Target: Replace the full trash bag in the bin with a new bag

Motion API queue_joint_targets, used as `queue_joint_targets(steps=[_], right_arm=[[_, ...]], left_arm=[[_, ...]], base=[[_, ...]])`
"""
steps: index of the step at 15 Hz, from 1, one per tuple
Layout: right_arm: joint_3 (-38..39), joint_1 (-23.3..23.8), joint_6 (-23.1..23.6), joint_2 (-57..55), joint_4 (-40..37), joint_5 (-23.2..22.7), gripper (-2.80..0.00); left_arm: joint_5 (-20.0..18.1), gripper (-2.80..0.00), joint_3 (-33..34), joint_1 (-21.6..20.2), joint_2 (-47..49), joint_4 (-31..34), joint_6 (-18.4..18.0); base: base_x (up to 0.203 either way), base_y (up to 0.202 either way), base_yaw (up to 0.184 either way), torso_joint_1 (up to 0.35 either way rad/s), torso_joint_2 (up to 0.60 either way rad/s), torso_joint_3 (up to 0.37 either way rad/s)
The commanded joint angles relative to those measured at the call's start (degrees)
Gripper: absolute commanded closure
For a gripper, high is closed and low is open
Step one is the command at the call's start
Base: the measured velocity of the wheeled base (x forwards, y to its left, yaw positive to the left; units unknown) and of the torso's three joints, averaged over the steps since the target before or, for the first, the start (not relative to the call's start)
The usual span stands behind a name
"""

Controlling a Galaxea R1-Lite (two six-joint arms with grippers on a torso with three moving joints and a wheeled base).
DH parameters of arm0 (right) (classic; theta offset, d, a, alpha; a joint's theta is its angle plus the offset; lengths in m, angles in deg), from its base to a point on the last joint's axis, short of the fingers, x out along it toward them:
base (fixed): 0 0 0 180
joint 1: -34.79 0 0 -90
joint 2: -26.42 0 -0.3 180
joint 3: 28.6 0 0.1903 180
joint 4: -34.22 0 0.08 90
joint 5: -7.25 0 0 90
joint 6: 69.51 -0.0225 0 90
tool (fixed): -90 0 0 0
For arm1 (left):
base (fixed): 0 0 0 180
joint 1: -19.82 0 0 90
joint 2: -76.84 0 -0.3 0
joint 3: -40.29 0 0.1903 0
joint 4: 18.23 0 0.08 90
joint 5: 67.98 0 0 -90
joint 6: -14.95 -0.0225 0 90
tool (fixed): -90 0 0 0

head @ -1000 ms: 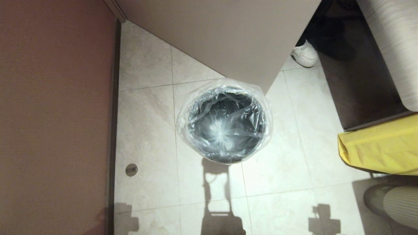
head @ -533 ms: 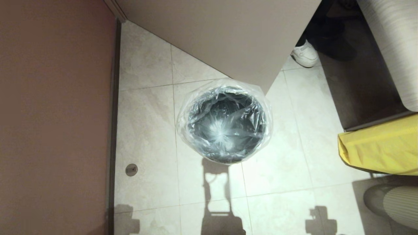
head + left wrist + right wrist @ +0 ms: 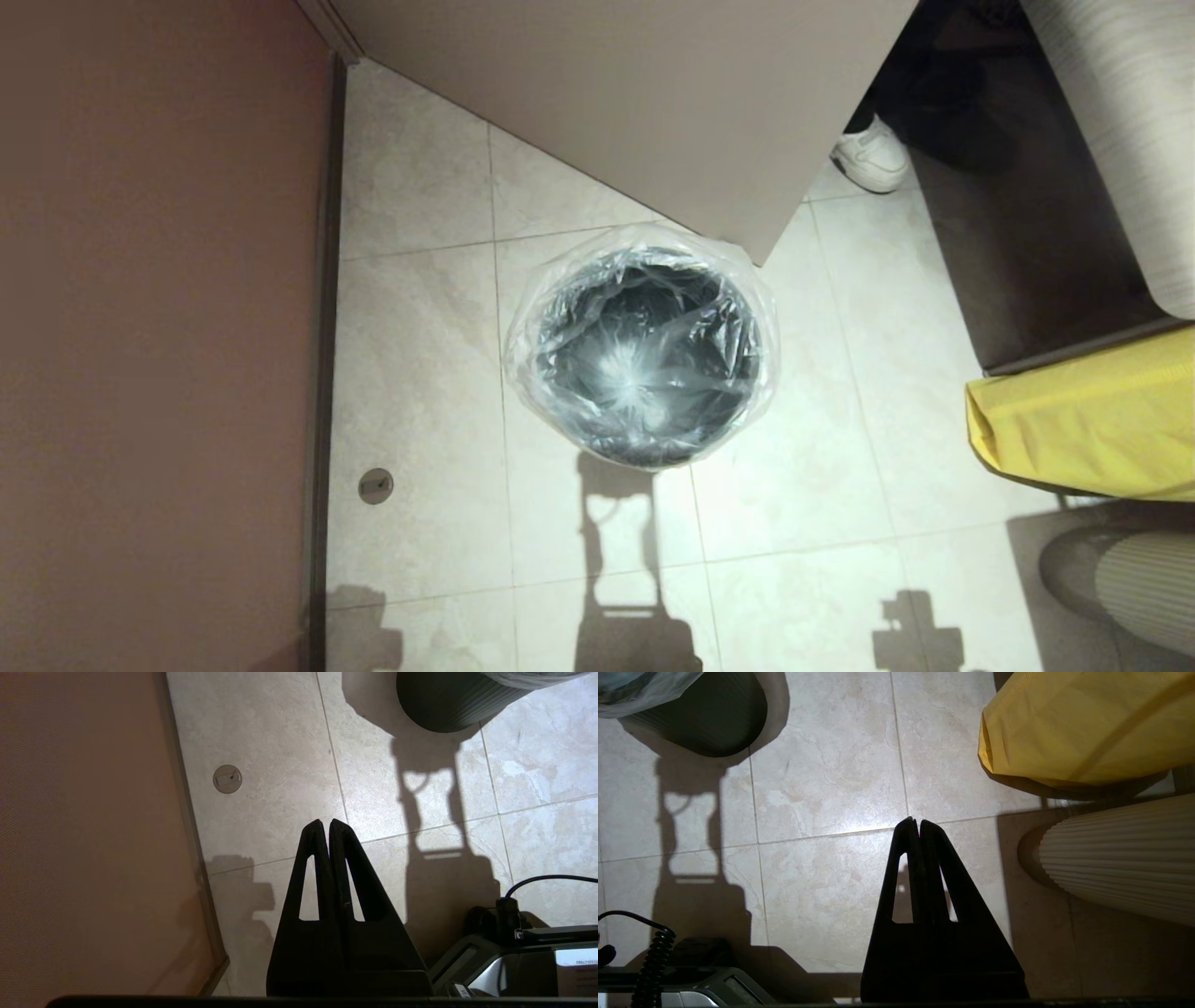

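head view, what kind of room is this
Probably a washroom or toilet area: pale stone-look floor tiles, a partition panel standing beside the lined bin, and a round floor fitting by the wall.

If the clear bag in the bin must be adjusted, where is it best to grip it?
Probably grip the new bag where its film folds over the bin rim, on the robot-facing side, coming from above: the partition panel blocks the far side. Both grippers, left gripper and right gripper, hang shut.

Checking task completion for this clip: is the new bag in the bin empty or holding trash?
Empty. The new bag lines the bin, edge folded over the rim, and its star-gathered bottom seal shows uncovered.
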Motion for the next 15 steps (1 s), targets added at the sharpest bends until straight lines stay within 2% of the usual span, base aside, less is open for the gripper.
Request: queue_joint_targets(steps=[1, 9, 15], right_arm=[[0.02, -0.02, -0.08, -0.19, -0.01, -0.02, 0.00], [0.02, -0.02, -0.16, -0.10, -0.01, -0.11, 0.00], [0.02, -0.02, -0.25, -0.13, -0.01, -0.11, 0.00]], left_arm=[[0.02, 0.00, 0.21, 0.02, 0.07, 0.00, 0.02], [-0.07, 0.00, 0.12, 0.02, 0.07, 0.09, -0.16], [0.28, 0.00, 0.21, 0.02, 0.07, -0.08, 1.43]], base=[[0.000, 0.000, 0.000, 0.000, 0.00, 0.000], [0.000, 0.000, 0.000, 0.000, 0.00, 0.000], [0.000, 0.000, 0.000, 0.000, 0.00, 0.000]])
